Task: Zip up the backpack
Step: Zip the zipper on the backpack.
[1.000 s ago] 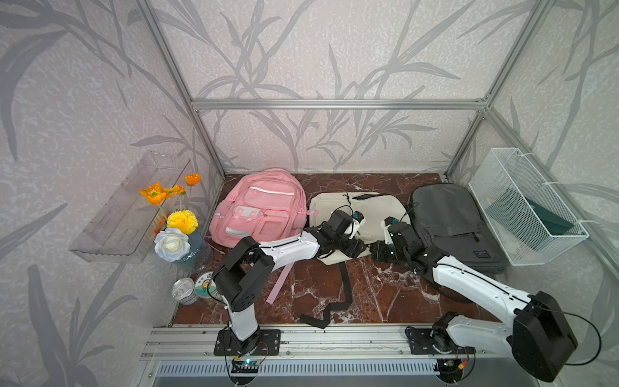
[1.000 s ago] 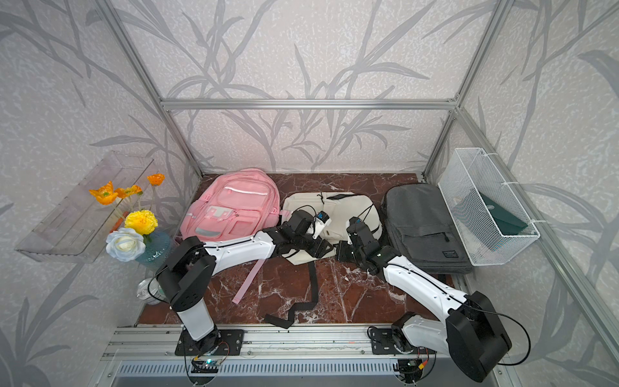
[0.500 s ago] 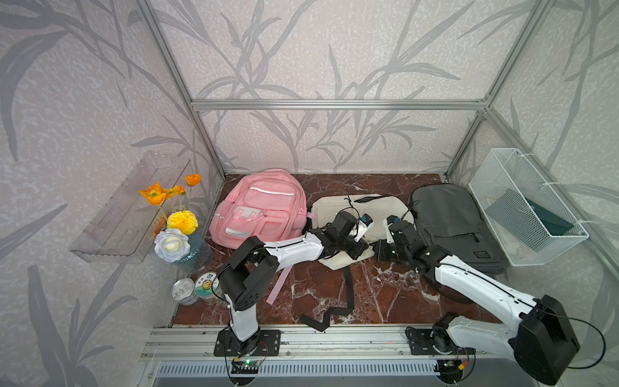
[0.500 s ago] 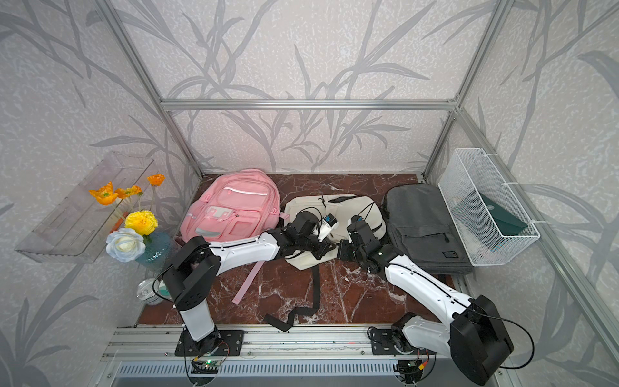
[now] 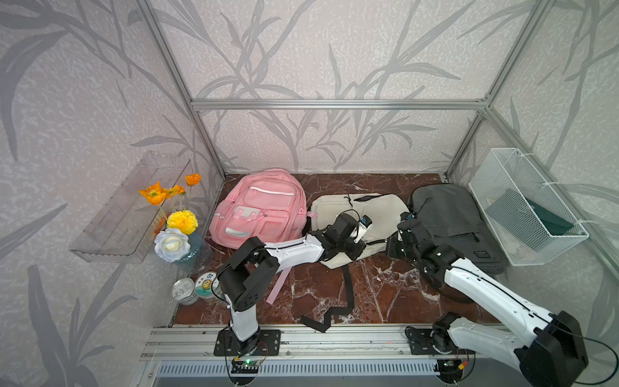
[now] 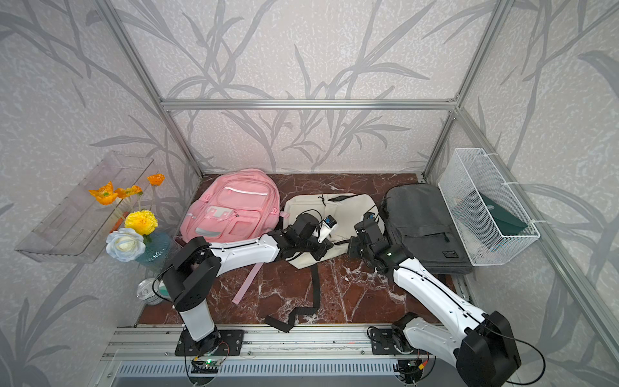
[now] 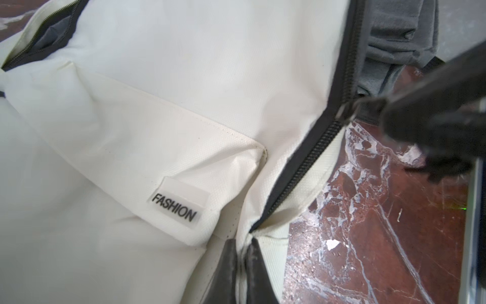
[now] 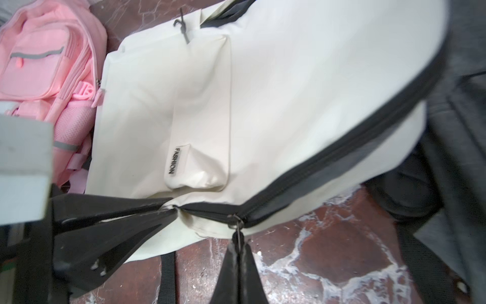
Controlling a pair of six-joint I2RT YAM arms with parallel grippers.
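**Both grips set, the zip is ready to run**

The cream backpack [image 5: 382, 207] lies mid-table, between the pink backpack [image 5: 258, 207] on the left and the grey backpack [image 5: 449, 214] on the right. At its near edge the left gripper [image 7: 242, 250] pinches the fabric at the zip's end. The right gripper [image 8: 238, 250] has its fingers pressed together on the zipper pull [image 8: 236, 231]. I judge that the right one should draw the pull along the open teeth while the left anchors. The pocket label [image 7: 175, 208] reads "FASHION".

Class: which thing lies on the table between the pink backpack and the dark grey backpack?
The cream backpack, lying flat between the pink backpack and the dark grey backpack; both top views show it.
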